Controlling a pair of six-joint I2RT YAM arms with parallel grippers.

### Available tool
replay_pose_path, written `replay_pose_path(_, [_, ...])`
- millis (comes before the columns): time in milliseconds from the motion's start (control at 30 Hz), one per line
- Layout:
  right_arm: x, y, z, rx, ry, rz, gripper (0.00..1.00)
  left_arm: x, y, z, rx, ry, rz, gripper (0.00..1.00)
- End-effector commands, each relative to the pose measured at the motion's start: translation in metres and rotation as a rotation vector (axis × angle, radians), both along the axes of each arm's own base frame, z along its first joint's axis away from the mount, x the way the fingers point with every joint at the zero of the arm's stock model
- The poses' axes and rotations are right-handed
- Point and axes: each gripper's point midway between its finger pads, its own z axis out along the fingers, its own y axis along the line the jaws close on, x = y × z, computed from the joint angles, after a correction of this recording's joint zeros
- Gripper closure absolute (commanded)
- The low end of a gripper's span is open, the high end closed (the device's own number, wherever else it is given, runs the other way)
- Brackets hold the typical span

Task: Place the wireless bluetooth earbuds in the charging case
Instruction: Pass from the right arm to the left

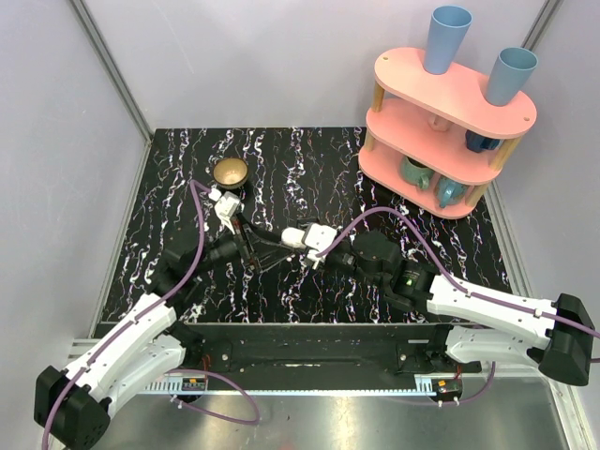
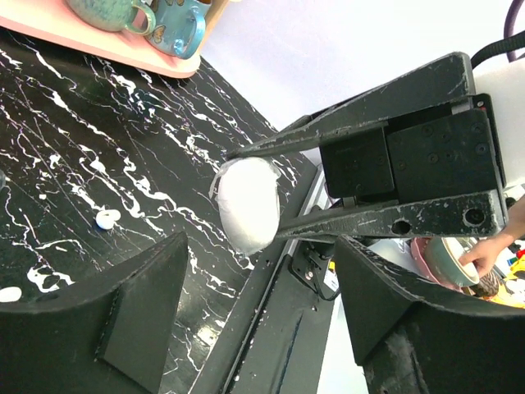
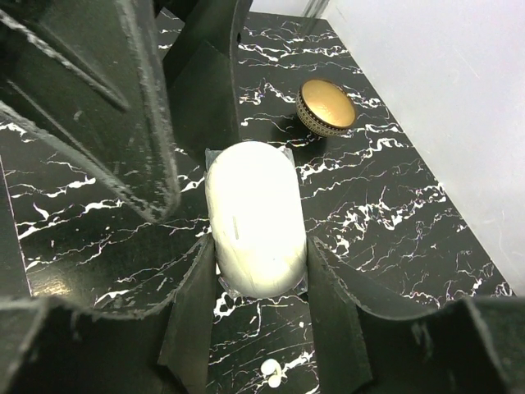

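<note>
The right pincer (image 3: 258, 267) holds the case (image 3: 254, 205) by its long sides, one finger pressed to each flank, with the rounded far end sticking out past the fingertips over the black marbled desk (image 1: 309, 178). The lid looks shut: the wrist view shows one smooth white shell with only a faint mark on top. The left pincer (image 2: 262, 242) faces it from the opposite side. Its fingers are apart with nothing between them, and one comes just beside the case's free end, though I cannot tell whether it touches. What look like the two earbuds lie loose on the desk, one (image 2: 107, 218) toward the left side of the left wrist view and the other (image 2: 8, 294) well apart from it at the frame's edge. A brass bowl (image 3: 326, 107) sits farther back, out of the way. The step in hand is probably opening the lid, with the right side acting as the vice. To do it well, the left fingers should catch only the lid half at the exposed end, on the side away from the hinge. They should then lever it up gently while the right grip stays low on the body so it does not pinch the lid closed. The shell is glossy and rounded, so a hard or off-centre push could squirt it out of the right fingers. A slow, shallow approach suits it better.
</note>
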Motion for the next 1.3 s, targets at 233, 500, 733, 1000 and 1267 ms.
replay_pose_path(233, [-0.010,0.003,0.026,0.085,-0.030,0.035,0.83,0.011,-0.012,0.035,-0.076,-0.082,0.003,0.35])
replay_pose_path(500, [-0.011,0.003,0.027,0.084,-0.033,0.038,0.83,0.008,-0.016,0.035,-0.076,-0.080,-0.017,0.50])
replay_pose_path(733, [-0.012,0.004,0.029,0.090,-0.037,0.043,0.83,0.002,-0.020,0.036,-0.073,-0.088,-0.044,0.64])
replay_pose_path(1000, [-0.014,0.005,0.025,0.077,-0.032,0.048,0.83,0.000,-0.021,0.038,-0.077,-0.097,-0.050,0.64])
replay_pose_path(1267, [-0.014,0.006,0.021,0.051,-0.034,0.052,0.83,-0.001,-0.022,0.037,-0.075,-0.093,-0.054,0.60])
